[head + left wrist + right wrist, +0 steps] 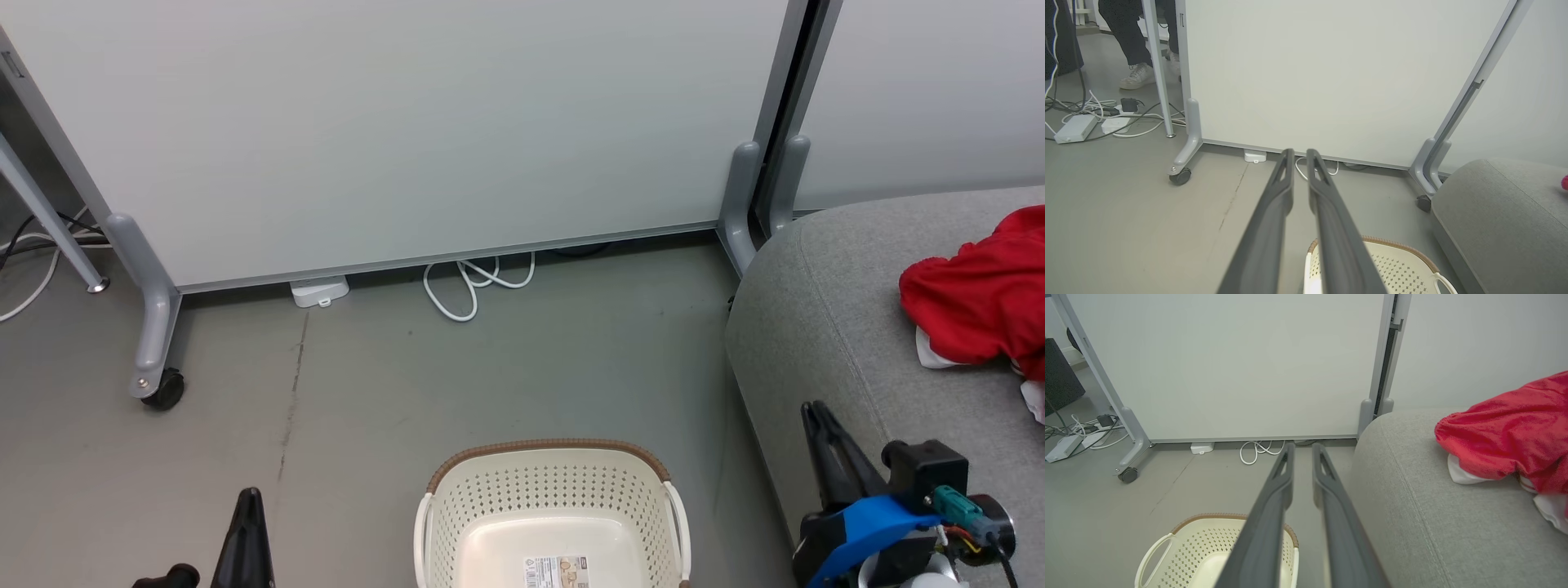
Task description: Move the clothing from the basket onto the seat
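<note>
Left of the basket (545, 447), over the floor (490, 367), my left pincer (1299, 153) hangs with its two fingers close to each other, a narrow gap between them and nothing in it. My right pincer (1301, 445), right of the basket, stands the same, empty. The basket's bottom, as far as I see it, is bare. The red clothing (984, 286) lies heaped on the grey seat (824, 327), right of the basket and apart from it. I judge the moving done. The care now is to check the basket's hidden near end and to keep my fingers off its rim.
</note>
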Motion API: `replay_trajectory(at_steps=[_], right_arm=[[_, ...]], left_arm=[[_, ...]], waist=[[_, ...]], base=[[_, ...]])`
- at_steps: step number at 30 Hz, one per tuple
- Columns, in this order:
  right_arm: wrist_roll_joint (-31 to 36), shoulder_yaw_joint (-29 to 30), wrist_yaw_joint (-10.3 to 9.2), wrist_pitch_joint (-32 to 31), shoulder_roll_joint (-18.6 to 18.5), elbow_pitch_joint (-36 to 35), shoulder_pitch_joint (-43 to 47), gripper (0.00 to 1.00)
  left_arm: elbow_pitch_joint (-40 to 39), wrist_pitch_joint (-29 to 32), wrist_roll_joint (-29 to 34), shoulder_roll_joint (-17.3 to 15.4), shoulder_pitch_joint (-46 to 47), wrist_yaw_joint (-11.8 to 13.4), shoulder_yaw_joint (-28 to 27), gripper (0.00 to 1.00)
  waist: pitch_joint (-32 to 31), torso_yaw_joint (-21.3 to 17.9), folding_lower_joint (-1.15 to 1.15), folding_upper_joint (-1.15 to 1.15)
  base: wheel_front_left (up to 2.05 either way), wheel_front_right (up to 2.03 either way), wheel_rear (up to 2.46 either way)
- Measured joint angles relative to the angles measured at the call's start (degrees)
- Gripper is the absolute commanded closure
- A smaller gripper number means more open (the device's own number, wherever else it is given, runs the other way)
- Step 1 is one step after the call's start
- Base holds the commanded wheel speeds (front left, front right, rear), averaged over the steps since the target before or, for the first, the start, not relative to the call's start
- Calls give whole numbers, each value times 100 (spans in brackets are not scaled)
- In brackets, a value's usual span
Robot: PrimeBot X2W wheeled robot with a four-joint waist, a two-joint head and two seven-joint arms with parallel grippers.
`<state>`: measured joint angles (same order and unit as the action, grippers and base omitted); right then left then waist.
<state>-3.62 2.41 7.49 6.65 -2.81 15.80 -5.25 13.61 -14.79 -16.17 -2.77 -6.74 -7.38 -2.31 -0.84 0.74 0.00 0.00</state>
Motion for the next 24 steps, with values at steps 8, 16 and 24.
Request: replay_trajectory(at_steps=[8, 16, 24], right_arm=[[-269, 16, 0, -83, 34, 336, 183, 100], [-1205, 54, 0, -208, 34, 297, 182, 100], [-2069, 89, 0, -313, 34, 232, 180, 100]], left_arm=[[299, 87, -248, 49, -151, 0, -2, 100], [289, 307, -1069, 47, -73, 0, -35, 100], [268, 495, -1809, 43, 76, 0, -58, 100]], waist=[[3, -3, 0, 0], [9, -8, 0, 0], [16, -12, 1, 0]], base=[[0, 0, 0], [0, 0, 0], [0, 0, 0]])
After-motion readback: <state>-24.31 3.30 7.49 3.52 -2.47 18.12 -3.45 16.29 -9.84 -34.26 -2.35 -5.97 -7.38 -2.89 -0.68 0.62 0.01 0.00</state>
